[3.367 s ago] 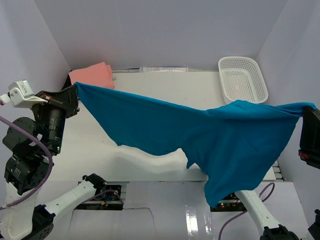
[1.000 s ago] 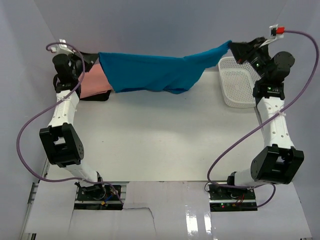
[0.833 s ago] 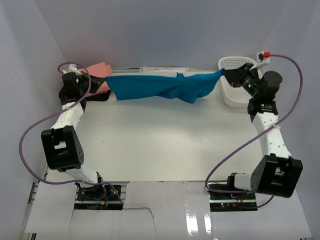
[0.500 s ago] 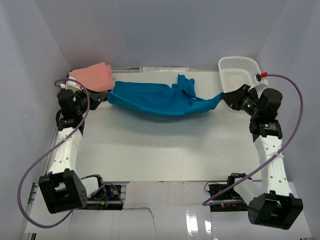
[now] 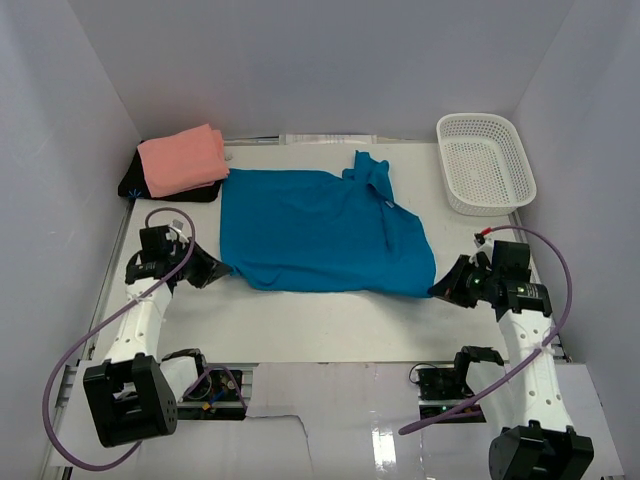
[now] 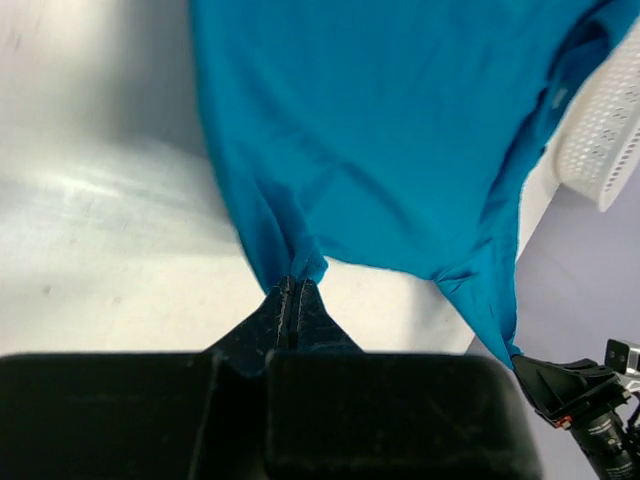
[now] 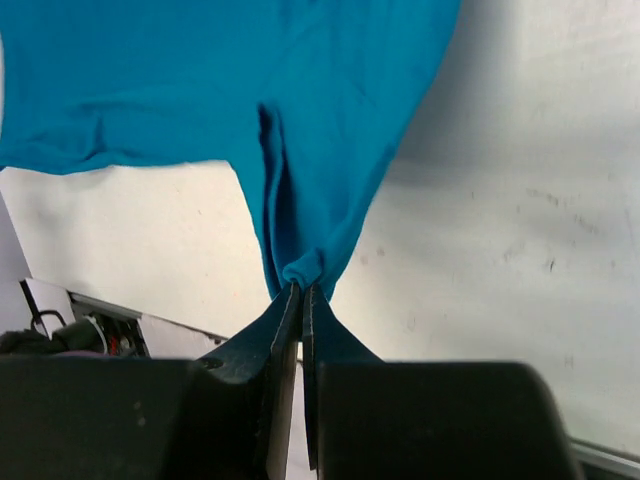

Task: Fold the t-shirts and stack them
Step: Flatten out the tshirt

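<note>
Teal t-shirt (image 5: 320,230) flat; left fingers (image 6: 268,325), right fingers (image 7: 272,335) tight on near corners, arms (image 5: 140,315) low.

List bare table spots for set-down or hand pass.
Free: the strip of table between the near hem of the teal t-shirt and the near edge; a gap between its right edge and the basket. Crowded: far-left corner by the pink t-shirt; left gripper and right gripper pinch the hem corners.

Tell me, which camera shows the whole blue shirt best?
The top external view: the blue shirt lies spread out on the table, entirely in frame. Each wrist view shows only part of it, around one pinched corner.
</note>
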Tool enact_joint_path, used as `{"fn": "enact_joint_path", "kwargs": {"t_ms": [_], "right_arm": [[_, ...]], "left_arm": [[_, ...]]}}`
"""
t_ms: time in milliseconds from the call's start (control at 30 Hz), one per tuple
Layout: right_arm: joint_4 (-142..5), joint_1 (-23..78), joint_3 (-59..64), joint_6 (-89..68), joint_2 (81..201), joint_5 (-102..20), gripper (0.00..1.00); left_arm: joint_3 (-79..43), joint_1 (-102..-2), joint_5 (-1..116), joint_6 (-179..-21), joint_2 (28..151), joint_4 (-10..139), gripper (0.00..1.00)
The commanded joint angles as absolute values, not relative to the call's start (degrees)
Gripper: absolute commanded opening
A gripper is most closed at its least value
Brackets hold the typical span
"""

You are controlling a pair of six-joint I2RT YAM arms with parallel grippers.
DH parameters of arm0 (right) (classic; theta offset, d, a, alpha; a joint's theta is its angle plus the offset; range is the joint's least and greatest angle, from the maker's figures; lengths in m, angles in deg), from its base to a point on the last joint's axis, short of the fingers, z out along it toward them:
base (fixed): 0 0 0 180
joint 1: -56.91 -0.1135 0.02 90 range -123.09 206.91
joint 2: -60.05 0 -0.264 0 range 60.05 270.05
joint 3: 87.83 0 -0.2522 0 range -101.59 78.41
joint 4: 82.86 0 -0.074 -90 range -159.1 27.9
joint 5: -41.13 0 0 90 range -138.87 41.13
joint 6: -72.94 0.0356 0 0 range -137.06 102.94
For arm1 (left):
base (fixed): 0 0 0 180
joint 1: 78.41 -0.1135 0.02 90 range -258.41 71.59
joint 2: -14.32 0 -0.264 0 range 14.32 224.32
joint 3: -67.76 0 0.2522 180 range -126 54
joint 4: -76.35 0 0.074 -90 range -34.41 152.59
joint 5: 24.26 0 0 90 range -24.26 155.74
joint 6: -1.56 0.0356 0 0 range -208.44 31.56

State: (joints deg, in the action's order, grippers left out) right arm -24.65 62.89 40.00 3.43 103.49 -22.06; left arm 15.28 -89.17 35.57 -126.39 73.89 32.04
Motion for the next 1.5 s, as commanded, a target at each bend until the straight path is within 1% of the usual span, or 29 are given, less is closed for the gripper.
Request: {"fn": "enact_joint_path", "kwargs": {"t_ms": [0, 167, 267, 367, 467, 533, 833, 1233, 1467], "right_arm": [[-16.6, 62.5, 42.1, 0.9, 100.0, -22.9, 0.08], [-13.6, 61.0, 45.6, 2.6, 95.1, -23.0, 0.08], [-11.5, 60.9, 42.6, 3.9, 92.2, -27.1, 0.08], [-9.3, 60.9, 37.6, 4.3, 89.2, -34.1, 0.08], [-6.9, 60.9, 32.8, 4.2, 88.8, -39.1, 0.08], [-6.2, 60.9, 31.7, 3.5, 89.3, -41.7, 0.08], [-10.3, 60.9, 34.6, 3.6, 92.1, -38.9, 0.08], [-22.5, 60.9, 34.1, 3.0, 101.2, -38.7, 0.08], [-26.7, 60.4, 32.0, 1.8, 107.3, -39.2, 0.08]], "left_arm": [[17.0, -89.5, 35.6, -125.6, 73.2, 24.4, 0.00], [19.3, -89.4, 37.9, -128.8, 70.9, 19.8, 0.00], [19.9, -89.4, 40.3, -130.3, 69.0, 17.1, 0.00], [19.1, -89.4, 44.6, -132.1, 67.3, 14.1, 0.00], [17.4, -89.4, 48.4, -133.6, 65.9, 10.9, 0.00], [16.4, -89.6, 50.4, -134.0, 65.0, 9.1, 0.00], [12.3, -89.8, 51.9, -133.8, 66.2, 6.0, 0.00], [10.7, -90.2, 52.8, -135.6, 69.8, 10.8, 0.00], [9.4, -90.2, 53.0, -136.9, 72.4, 14.9, 0.00]]}}
